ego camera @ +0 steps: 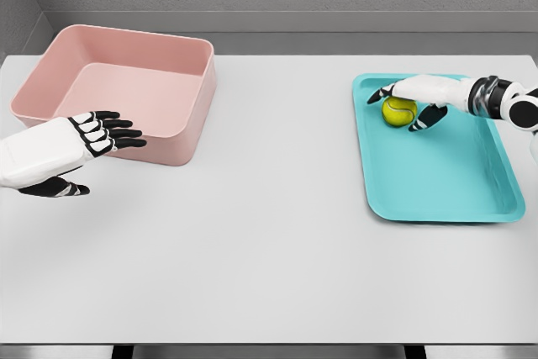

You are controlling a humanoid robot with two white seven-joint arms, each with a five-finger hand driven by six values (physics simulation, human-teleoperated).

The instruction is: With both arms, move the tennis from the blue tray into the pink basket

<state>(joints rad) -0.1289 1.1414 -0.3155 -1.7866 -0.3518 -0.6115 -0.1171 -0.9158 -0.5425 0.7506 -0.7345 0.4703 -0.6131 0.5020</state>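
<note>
A yellow-green tennis ball point(398, 111) lies in the far left part of the blue tray point(454, 182) on the right of the table. My right hand point(410, 100) reaches in from the right edge and arches over the ball, fingers curled down around it, with the ball still resting on the tray. The pink basket point(187, 136) stands at the far left, and nothing shows inside it. In front of the basket's near wall, my left hand point(105, 136) hovers with its fingers stretched out flat and holds nothing.
The white table point(269, 250) spreads wide between basket and tray. A grey wall runs behind the table's far edge.
</note>
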